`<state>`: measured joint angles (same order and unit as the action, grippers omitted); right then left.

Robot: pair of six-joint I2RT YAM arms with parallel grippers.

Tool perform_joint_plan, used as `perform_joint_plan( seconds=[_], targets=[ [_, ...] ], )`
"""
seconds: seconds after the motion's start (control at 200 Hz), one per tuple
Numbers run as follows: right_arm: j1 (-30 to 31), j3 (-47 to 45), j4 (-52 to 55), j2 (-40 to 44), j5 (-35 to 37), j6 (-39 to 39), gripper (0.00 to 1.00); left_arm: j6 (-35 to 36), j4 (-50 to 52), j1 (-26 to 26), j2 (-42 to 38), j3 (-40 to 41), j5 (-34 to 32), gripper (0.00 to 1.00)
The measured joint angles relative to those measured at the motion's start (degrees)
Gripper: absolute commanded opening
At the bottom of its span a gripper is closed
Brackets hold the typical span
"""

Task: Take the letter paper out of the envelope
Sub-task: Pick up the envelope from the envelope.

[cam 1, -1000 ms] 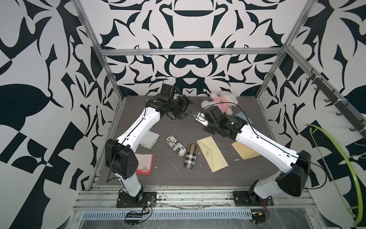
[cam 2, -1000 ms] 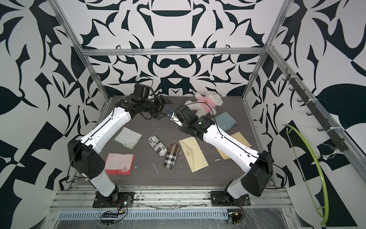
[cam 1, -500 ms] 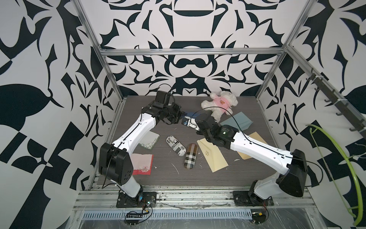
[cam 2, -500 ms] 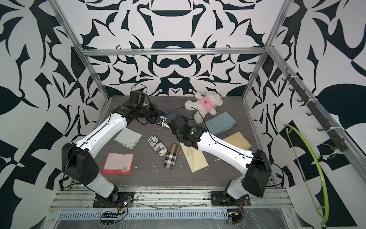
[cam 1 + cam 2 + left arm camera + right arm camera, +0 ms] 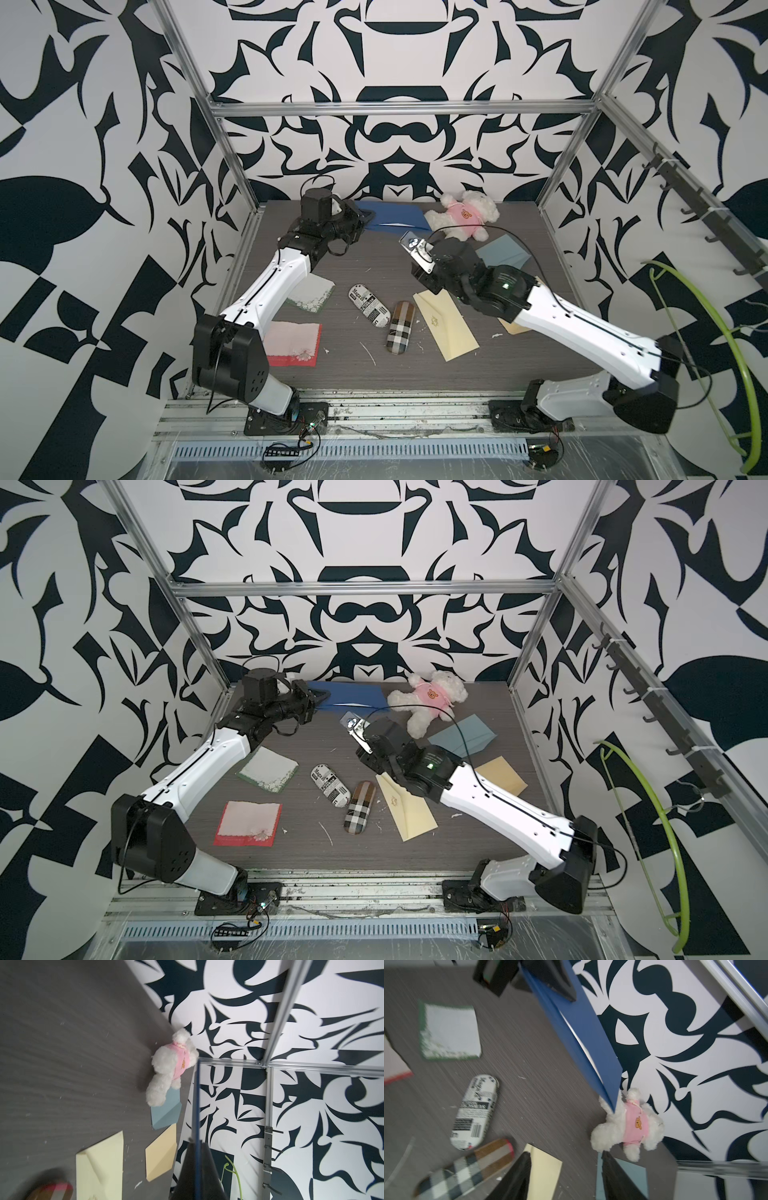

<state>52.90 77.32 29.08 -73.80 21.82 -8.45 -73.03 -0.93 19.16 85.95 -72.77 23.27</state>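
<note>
Nearest on the grey table lies a red-edged square cloth; just beyond it, towards the middle, a plaid glasses case and a newsprint-patterned glasses case lie side by side; beside them is a cream envelope, and to the left a green-edged cloth; a tan envelope lies partly under the right arm.

The right gripper hangs over the far end of the cream envelope; its fingers stand apart with nothing between them, and it is short of the task's envelope.

Farther back lie a light blue envelope and a white teddy bear in a pink shirt, its leg resting on that envelope's corner.

At the far left, near the back wall, the left gripper has its fingers clamped together on one short end of the dark blue envelope; the envelope is held clear of the table, roughly level, its free end reaching towards the bear; a thin white sliver of letter paper shows in its open long edge, the rest inside.
</note>
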Motion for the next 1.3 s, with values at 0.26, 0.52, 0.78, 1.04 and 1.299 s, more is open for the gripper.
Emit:
perform_joint_plan(
  seconds=[0.26,0.52,0.78,1.04,1.299],
  targets=[
    [-15.0,-9.2,-19.2,10.0,-18.7,43.0,0.77,4.1,-19.2,-0.1,-0.4,4.6,1.3,0.0],
    [-23.7,-18.4,-42.3,1.7,-28.3,78.1,0.7,1.8,-31.3,-0.1,1.5,4.9,4.0,0.0],
    [-23.6,-18.3,-57.8,-7.1,-34.4,91.6,0.53,0.6,-33.5,-0.1,1.5,6.1,4.3,0.0],
    [-23.5,-15.3,-63.0,-12.0,-36.8,95.5,0.33,-0.7,-34.0,-0.1,1.5,6.7,4.2,0.0],
    [-23.1,-13.4,-66.4,-15.8,-37.4,97.2,0.18,-1.1,-34.0,0.0,1.4,6.7,4.1,0.0]
  ],
)
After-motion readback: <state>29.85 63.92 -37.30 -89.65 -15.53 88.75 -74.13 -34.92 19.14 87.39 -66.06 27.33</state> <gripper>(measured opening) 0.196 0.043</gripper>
